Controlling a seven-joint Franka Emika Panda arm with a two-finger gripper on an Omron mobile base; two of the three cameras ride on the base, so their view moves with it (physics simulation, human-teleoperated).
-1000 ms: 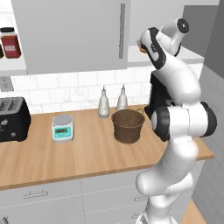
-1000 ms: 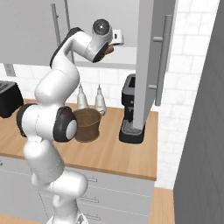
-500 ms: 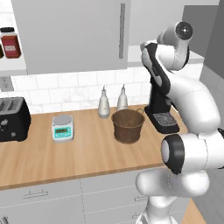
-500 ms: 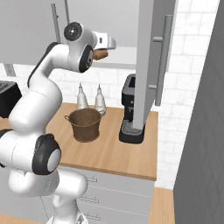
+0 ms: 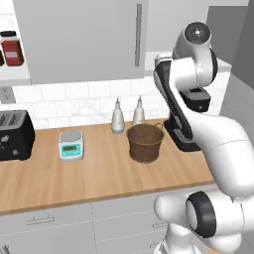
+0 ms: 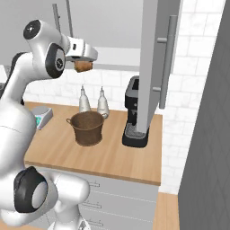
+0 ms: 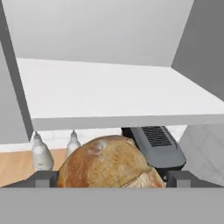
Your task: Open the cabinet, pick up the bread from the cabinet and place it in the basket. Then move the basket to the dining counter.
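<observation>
My gripper is shut on the bread, a golden-brown bun held in the air just outside the cabinet. The cabinet's right door stands swung open, edge-on. In the hand view the bread sits between my fingertips, with the pale bare cabinet shelf ahead and slightly above. The dark brown woven basket stands on the wooden counter below and slightly right of the bread. The basket holds nothing. The cabinet's left door is closed.
A black coffee machine stands right of the basket under the open door. Two grey bottles stand behind the basket by the tiled wall. A small scale and a black toaster sit further left. A red jar rests on an open shelf.
My arm has drawn the bread out of the cabinet, moving it back from the shelf and downward. The basket and the doors have not moved.
</observation>
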